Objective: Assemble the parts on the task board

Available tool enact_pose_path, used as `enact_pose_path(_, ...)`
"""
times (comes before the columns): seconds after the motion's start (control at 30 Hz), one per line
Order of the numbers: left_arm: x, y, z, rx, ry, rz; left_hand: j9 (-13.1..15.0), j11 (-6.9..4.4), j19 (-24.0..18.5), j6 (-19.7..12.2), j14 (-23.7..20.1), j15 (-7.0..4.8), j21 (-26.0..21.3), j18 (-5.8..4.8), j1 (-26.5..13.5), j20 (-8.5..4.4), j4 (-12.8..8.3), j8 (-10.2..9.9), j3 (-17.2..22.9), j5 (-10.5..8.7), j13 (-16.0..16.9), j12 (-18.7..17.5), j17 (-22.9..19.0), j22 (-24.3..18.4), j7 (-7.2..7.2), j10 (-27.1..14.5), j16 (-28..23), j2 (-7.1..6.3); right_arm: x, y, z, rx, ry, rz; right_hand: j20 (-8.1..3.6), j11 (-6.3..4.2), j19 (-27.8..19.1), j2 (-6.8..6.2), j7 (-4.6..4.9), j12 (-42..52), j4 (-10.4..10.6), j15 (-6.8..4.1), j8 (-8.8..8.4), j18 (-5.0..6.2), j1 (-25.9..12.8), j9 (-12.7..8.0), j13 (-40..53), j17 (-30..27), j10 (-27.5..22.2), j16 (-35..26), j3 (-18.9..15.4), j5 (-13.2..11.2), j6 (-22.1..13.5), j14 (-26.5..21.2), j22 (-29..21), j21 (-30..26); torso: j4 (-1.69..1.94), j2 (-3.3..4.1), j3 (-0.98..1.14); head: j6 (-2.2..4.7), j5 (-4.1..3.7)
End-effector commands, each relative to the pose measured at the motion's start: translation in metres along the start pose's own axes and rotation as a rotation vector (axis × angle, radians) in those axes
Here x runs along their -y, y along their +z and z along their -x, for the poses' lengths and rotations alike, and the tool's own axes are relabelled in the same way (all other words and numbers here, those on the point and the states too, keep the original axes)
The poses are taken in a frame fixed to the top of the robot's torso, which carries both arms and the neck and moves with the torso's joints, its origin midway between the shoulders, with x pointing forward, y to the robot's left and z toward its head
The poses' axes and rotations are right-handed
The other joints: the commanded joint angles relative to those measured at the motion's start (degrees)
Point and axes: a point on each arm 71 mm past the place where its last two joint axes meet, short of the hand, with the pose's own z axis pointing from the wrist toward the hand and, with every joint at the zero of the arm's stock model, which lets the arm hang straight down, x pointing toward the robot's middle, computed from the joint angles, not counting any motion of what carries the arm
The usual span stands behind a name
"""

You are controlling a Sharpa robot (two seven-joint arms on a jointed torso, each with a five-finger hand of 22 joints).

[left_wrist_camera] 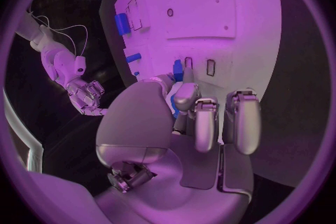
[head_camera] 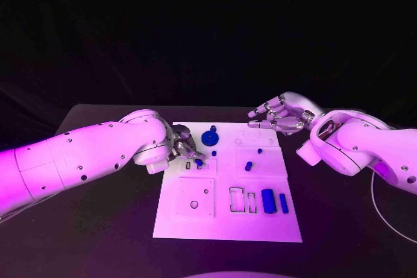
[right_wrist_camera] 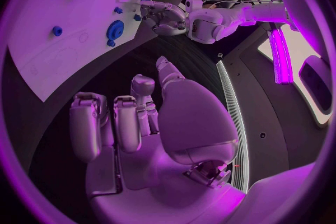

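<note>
One white task board (head_camera: 228, 227) lies in the middle of the black desk (head_camera: 104, 230), its long sides running from the near edge toward the far one. Eight blue parts can be counted on it in the head view: a round disc-like part (head_camera: 210, 137) near the far left corner, a small peg (head_camera: 239, 142) just beside it, three more small pegs (head_camera: 247, 166) toward the middle, two upright bars (head_camera: 269, 201) and (head_camera: 283, 202) side by side near the right edge on the near half, and one small part (head_camera: 199, 163) at the left edge. Next to the bars are two empty rectangular slots (head_camera: 236, 199), and one square recess with a small hole (head_camera: 194, 198) lies to their left. The left robot hand (head_camera: 183, 146) is at the board's left edge, fingers curled down around that small blue part; the left wrist view shows blue between its fingertips, so it pinches the piece. The right robot hand (head_camera: 279, 116) hovers above the board's far right corner, holding nothing, its fingers apart and loosely bent.
</note>
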Motion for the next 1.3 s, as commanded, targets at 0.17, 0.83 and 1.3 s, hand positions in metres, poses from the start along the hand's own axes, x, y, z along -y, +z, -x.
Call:
enact_pose_path(0.17,0.002,-0.005,0.002,0.169,-0.032,-0.115,0.2,0.04,3.17,0.19,6.04,0.11,0.19,-0.35,-0.36,0.24,-9.52,0.33,9.96,-0.34,0.18,0.21,15.07,9.03,-0.3,0.67,0.17,-0.61,0.001,-0.001,0.0,-0.012,0.001,0.002,-0.09,-0.39,-0.48,0.43,-0.08,-0.21,0.17,-0.05,0.27,0.53,-0.22,0.09,-0.07,5.92,-0.15,-0.37,-0.53,0.3,0.37,3.84,0.22,-0.37,0.36,-0.16,0.05,-0.18,-0.08)
enact_pose_path(0.83,-0.011,-0.003,-0.025,0.338,0.077,-0.161,0.39,-0.05,3.67,0.66,6.04,0.03,0.84,-0.59,-0.7,0.17,-10.11,0.24,11.42,-0.34,0.98,0.94,15.07,10.05,-0.36,1.44,0.17,-1.45,0.003,-0.003,0.002,-0.01,0.004,-0.003,-0.09,-0.39,-0.47,0.46,-0.09,-0.21,0.25,-0.05,0.26,0.52,-0.32,0.09,-0.1,5.91,-0.15,-0.38,-0.65,0.35,0.38,3.85,0.23,-0.37,0.29,-0.1,0.03,-0.7,0.26)
enact_pose_path(1.3,-0.014,0.001,-0.033,0.258,0.107,-0.11,0.43,-0.05,3.73,0.82,6.04,0.01,0.92,-0.61,-0.92,0.15,-10.15,0.2,11.74,-0.4,1.07,1.02,15.07,10.17,-0.38,1.58,0.17,-1.65,0.004,-0.003,0.001,-0.012,0.006,-0.004,-0.1,-0.39,-0.48,0.5,-0.09,-0.21,0.35,-0.06,0.25,0.53,-0.43,0.09,-0.13,5.89,-0.14,-0.4,-0.79,0.42,0.39,3.84,0.19,-0.39,0.3,-0.07,0.07,-0.93,0.26)
